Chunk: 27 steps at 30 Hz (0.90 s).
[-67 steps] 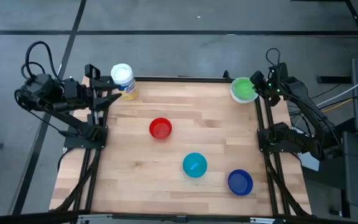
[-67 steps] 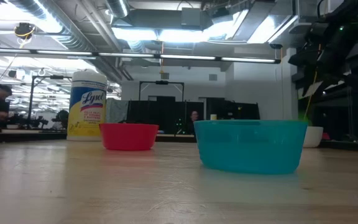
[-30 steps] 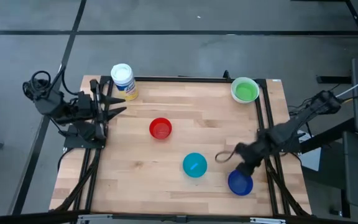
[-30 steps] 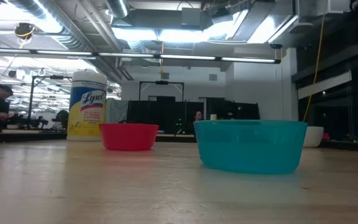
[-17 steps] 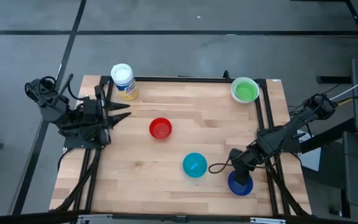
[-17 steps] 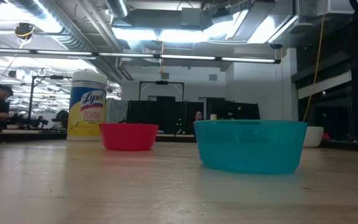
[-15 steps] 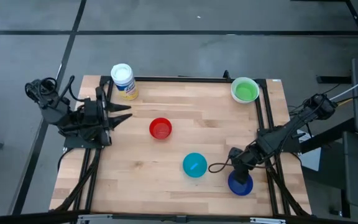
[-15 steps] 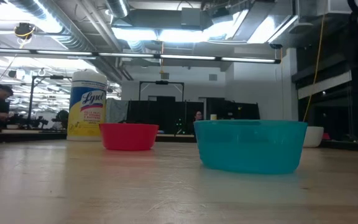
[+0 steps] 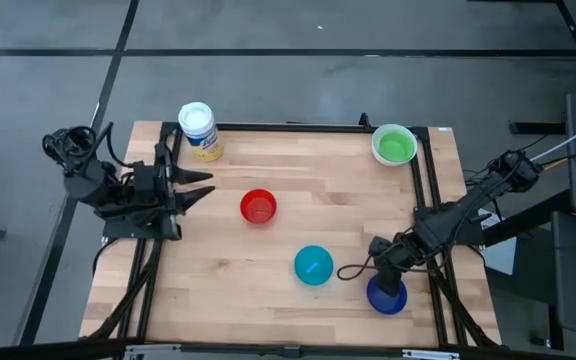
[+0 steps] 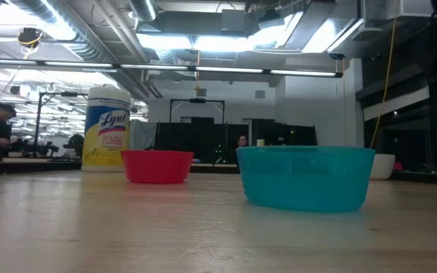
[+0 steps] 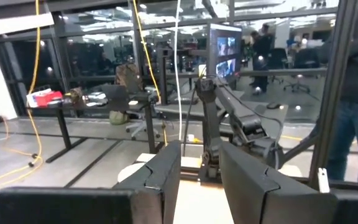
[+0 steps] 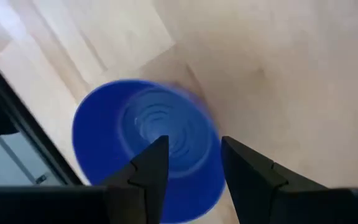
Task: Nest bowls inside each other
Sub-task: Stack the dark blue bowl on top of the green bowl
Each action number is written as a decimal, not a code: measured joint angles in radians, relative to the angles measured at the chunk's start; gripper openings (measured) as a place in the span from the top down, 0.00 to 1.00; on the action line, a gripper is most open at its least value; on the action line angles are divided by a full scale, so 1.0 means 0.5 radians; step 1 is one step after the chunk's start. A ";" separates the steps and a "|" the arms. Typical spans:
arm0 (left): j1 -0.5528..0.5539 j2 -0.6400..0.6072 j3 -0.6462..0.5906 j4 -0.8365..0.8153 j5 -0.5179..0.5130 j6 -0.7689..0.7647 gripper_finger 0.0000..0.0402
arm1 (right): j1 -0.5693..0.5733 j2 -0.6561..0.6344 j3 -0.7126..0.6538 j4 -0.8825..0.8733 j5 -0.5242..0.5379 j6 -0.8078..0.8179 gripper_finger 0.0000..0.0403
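Observation:
Five bowls stand upright on their bases on the wooden table. The red bowl is mid-table and the teal bowl is nearer. The green bowl, nested inside a white bowl, is in the far right corner. The dark blue bowl is near right. My right gripper points down over the blue bowl. It is open, and its fingers hover over the bowl's opening. My left gripper is open and level at the table's left edge, with nothing between its fingers.
A white-capped jar with a yellow label stands at the far left corner. Black frame rails run along the table's left and right edges. Bare wood lies between the red and green bowls. People show in the room beyond the table.
My right gripper has moved well across from the table's right edge and down to over the dark blue bowl and rolled its wrist, then held still. My left gripper has drifted slightly toward the table's near edge. The green bowl has settled into the white bowl; no other bowl has moved.

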 joint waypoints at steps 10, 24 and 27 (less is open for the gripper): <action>-0.118 -0.001 0.000 0.122 -0.166 0.165 0.74 | 0.077 0.023 -0.007 -0.071 0.130 0.023 0.63; -0.168 0.001 0.000 0.189 -0.167 0.218 0.74 | 0.071 0.308 -0.100 0.250 -0.014 0.142 0.68; -0.176 0.000 0.000 0.218 -0.182 0.251 0.74 | 0.069 0.364 -0.100 0.286 -0.032 0.185 0.85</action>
